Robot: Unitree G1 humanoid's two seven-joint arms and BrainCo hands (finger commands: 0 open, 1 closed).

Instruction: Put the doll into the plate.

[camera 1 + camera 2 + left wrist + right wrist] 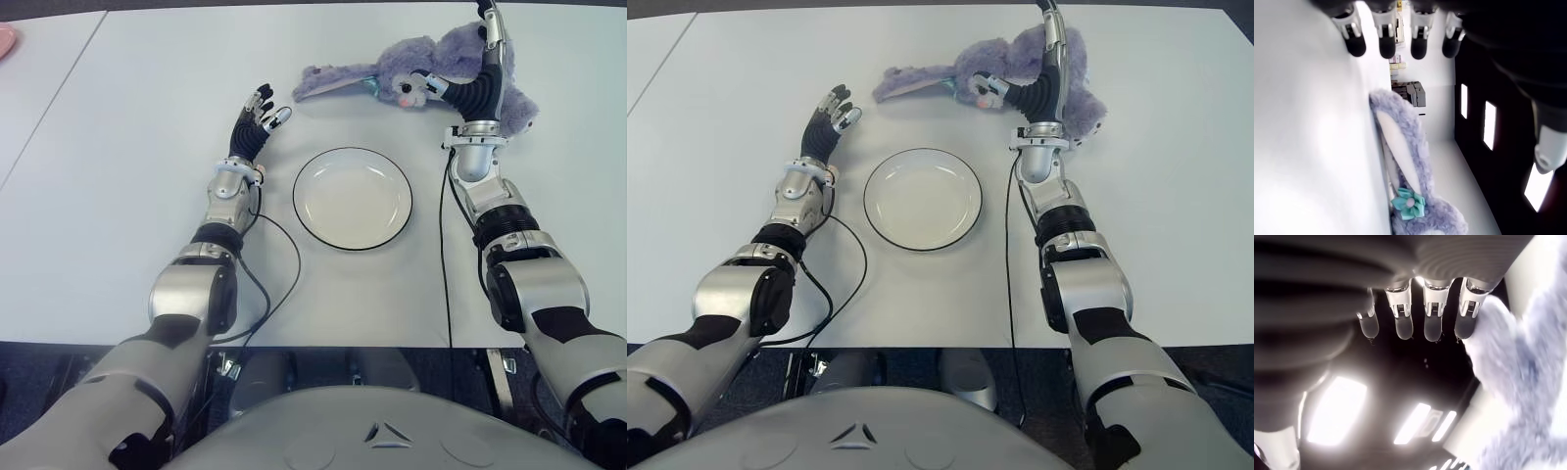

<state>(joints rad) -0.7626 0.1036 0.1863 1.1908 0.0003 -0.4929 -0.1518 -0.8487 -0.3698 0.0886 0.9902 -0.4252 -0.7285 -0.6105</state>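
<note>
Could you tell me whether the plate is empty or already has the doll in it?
Empty. The plate shows only bare white inside; the doll lies on the table beyond it, with the right hand over it.

Lying on the surface (118, 127): plate (353, 198) nearest, doll (421, 78) behind it, left robot hand (257, 119) reaching beside the doll's left.

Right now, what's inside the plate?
Nothing: the plate shows only its bare white inside. The doll lies on the table beyond it, with the right hand over it, fingers open.
</note>
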